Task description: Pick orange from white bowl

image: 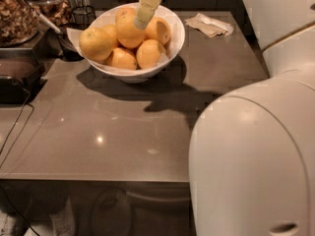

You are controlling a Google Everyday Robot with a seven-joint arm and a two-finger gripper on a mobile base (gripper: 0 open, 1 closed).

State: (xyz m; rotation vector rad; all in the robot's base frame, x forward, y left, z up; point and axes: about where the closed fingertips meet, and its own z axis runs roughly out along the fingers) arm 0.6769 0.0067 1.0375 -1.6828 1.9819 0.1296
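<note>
Warm dim overhead light, my gripper over the white bowl, hard shadows and glare dots on table.
</note>
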